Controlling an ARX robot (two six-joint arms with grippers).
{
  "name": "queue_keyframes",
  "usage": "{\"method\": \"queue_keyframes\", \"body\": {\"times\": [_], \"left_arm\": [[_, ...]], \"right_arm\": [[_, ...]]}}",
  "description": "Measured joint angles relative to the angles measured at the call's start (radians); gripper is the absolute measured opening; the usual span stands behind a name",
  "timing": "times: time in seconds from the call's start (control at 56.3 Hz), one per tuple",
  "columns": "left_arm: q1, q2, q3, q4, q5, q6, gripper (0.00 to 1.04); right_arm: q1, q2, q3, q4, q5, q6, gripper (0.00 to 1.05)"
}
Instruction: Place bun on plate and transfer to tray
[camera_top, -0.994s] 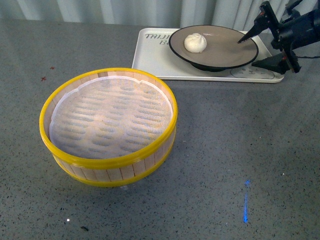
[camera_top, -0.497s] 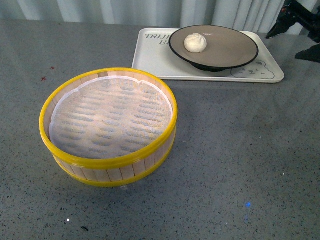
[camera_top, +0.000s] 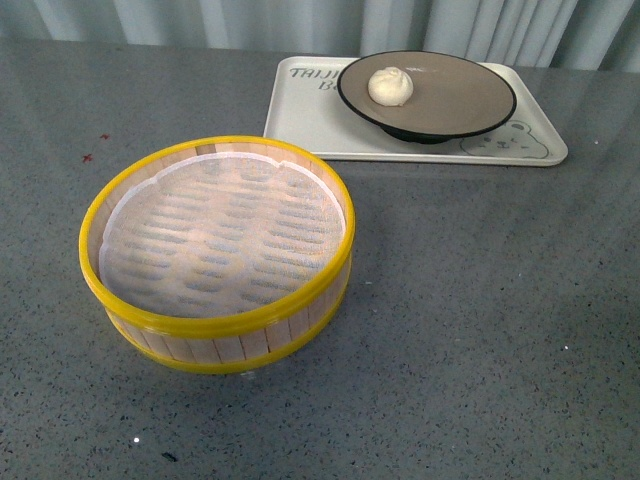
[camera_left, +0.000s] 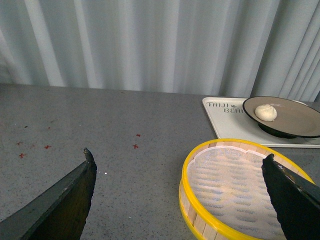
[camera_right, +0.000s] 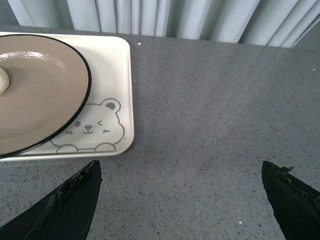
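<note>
Bun (camera_top: 391, 86) sat on the plate (camera_top: 450, 100) atop the tray (camera_top: 305, 120), well clear of the right gripper (camera_right: 180, 200), whose jaws were spread empty like the left gripper's (camera_left: 180, 195), so finishing well apparently meant staying clear.

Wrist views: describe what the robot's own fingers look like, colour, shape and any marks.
Only fingers show. The left gripper has two dark, almost black fingers, flat blades tapering to points. The right gripper has matching black pointed fingers, with worn, yellowish-brown flecks along the edges. No cables, labels or arm links are visible, and neither arm shows in the front view.
</note>
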Motion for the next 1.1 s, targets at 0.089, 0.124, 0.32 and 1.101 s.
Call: {"method": "queue_keyframes", "body": {"times": [0.089,0.124,0.32,1.101], "left_arm": [[0.000,0.000,0.000,0.000,0.000,0.000,0.98],[0.000,0.000,0.000,0.000,0.000,0.000,0.98],[0.000,0.000,0.000,0.000,-0.001,0.000,0.98],[0.000,0.000,0.000,0.000,0.000,0.000,0.98]], "right_arm": [[0.003,-0.079,-0.114,0.072,0.040,-0.039,0.96],[0.003,-0.105,-0.148,0.086,0.041,-0.047,0.96],[-0.015,-0.233,-0.438,0.502,-0.166,0.014,0.79],[0.074,-0.886,-0.836,0.382,-0.106,0.080,0.02]]}}
